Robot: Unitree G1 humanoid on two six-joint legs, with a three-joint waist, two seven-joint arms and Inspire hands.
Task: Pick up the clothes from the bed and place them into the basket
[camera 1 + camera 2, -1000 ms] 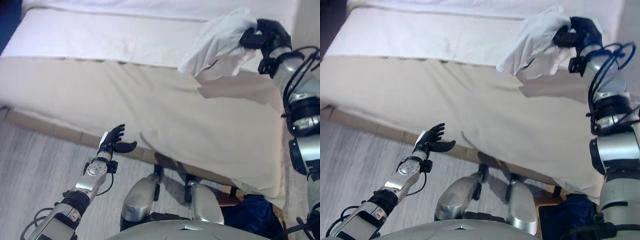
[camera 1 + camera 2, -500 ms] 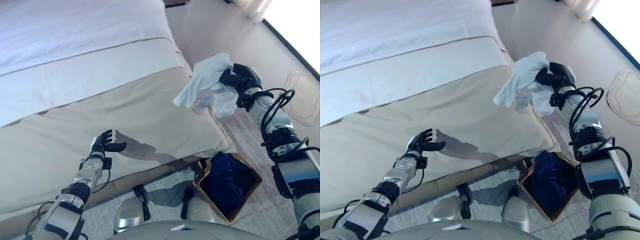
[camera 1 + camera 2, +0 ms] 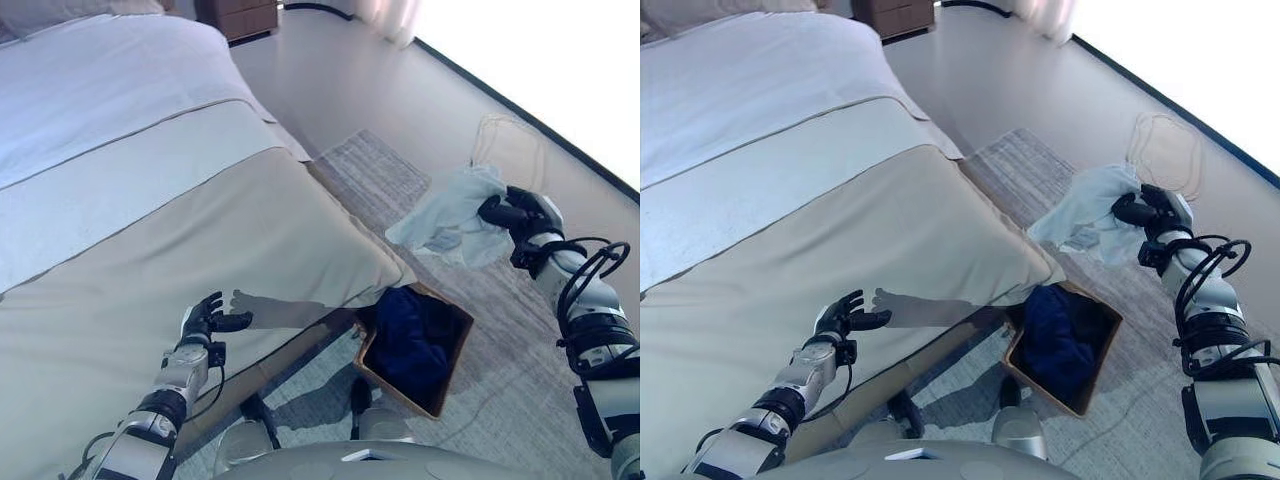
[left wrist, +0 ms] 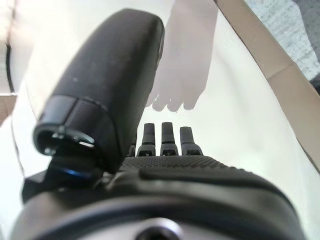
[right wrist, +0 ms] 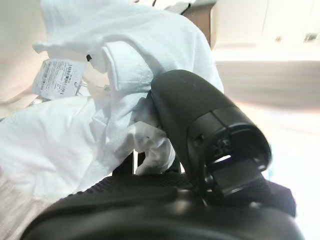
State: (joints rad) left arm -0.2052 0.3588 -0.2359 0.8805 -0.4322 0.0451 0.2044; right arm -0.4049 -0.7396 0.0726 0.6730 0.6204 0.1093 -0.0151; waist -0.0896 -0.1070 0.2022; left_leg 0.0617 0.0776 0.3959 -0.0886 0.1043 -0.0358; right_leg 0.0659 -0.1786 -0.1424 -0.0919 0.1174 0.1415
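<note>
My right hand (image 3: 522, 214) is shut on a white garment (image 3: 448, 218) and holds it in the air to the right of the bed, beyond the basket. The right wrist view shows the same white cloth (image 5: 115, 75) bunched in the hand (image 5: 200, 125), with a paper tag hanging from it. A brown basket (image 3: 452, 345) stands on the floor by the bed's corner with dark blue clothes (image 3: 415, 340) in it. My left hand (image 3: 207, 322) is open and empty, low over the beige bed cover (image 3: 200, 250).
The bed (image 3: 120, 130) has white sheets further up. A grey rug (image 3: 375, 175) lies under the basket and beside the bed. A dark nightstand (image 3: 240, 15) stands at the back. A bright window runs along the right side.
The whole view has swung to the right, so the bed sits further left and the basket is more central. My right hand has carried the white garment off the bed and out over the floor.
</note>
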